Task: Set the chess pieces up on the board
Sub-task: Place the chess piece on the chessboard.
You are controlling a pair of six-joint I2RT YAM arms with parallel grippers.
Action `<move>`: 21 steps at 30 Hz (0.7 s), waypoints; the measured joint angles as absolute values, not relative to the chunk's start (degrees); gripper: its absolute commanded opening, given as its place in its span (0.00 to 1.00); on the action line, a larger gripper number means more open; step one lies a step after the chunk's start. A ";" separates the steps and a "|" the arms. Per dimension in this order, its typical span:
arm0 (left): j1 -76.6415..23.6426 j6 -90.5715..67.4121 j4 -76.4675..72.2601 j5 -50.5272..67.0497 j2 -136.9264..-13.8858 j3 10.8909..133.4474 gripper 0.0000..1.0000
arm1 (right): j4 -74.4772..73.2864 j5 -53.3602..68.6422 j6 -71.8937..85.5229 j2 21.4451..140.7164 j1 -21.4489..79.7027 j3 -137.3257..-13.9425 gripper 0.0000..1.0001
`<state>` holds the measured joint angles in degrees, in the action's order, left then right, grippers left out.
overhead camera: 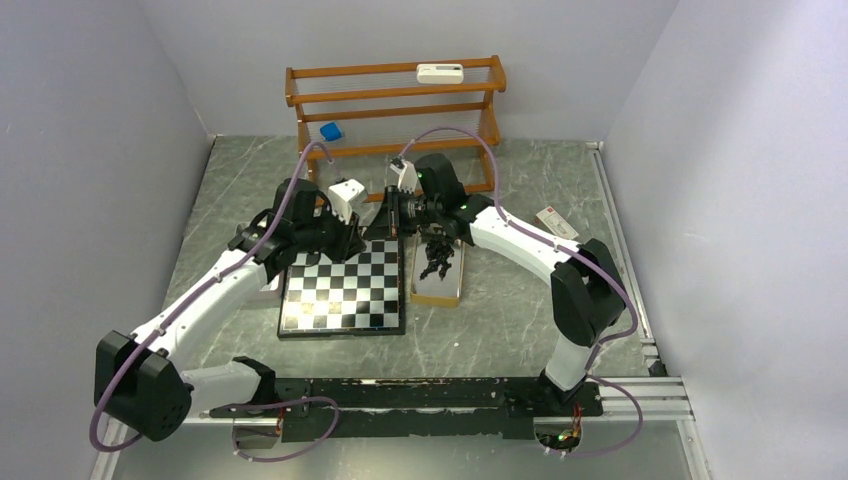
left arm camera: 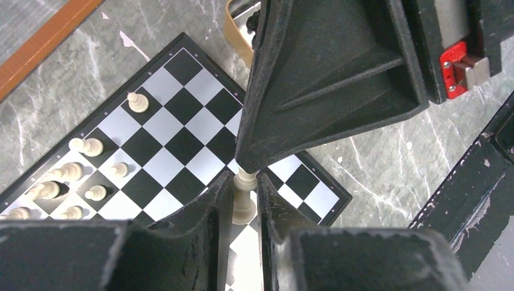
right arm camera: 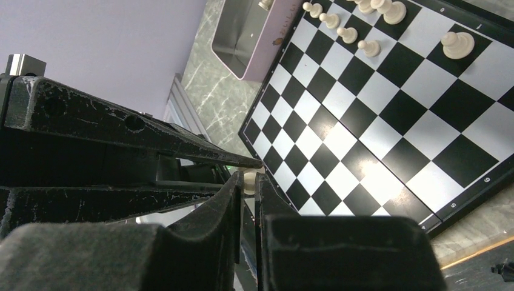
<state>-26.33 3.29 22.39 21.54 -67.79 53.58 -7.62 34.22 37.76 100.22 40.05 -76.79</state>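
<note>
The left gripper [left arm camera: 243, 179] and the right gripper [right arm camera: 248, 179] both pinch narrowly on one tall whitish-cream chess piece [left arm camera: 243, 207] above the far right corner of the glossy black-and-silver chessboard [left arm camera: 163, 127], so if either pulls before the other lets go, the piece could twist loose and drop.

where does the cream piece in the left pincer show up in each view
Top external: not visible, hidden by the arms at the board's far edge.
Left wrist: cream piece bottom centre, upright between the left pincer's fingers.
Right wrist: only its tip, centre-left, between the right pincer's fingers.
Shared landmark: the board.
</note>
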 measured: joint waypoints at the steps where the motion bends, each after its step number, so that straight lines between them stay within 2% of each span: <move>1: -26.33 3.22 22.39 21.52 -68.12 53.58 0.26 | -7.51 34.09 37.91 100.22 40.03 -76.55 0.00; 10: -26.37 3.20 22.15 21.04 -70.17 53.63 0.34 | -6.44 33.89 39.94 100.71 39.51 -75.64 0.00; 16: -26.37 3.01 22.17 20.18 -71.59 53.63 0.36 | -5.98 32.67 40.05 102.13 38.96 -75.64 0.00; 21: -26.37 2.76 22.24 19.68 -72.47 53.63 0.43 | -5.80 31.18 39.92 103.35 38.50 -75.64 0.00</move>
<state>-26.37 2.76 22.24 19.68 -72.47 53.63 -5.80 31.18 39.92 103.35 38.50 -75.64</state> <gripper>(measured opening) 0.392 0.115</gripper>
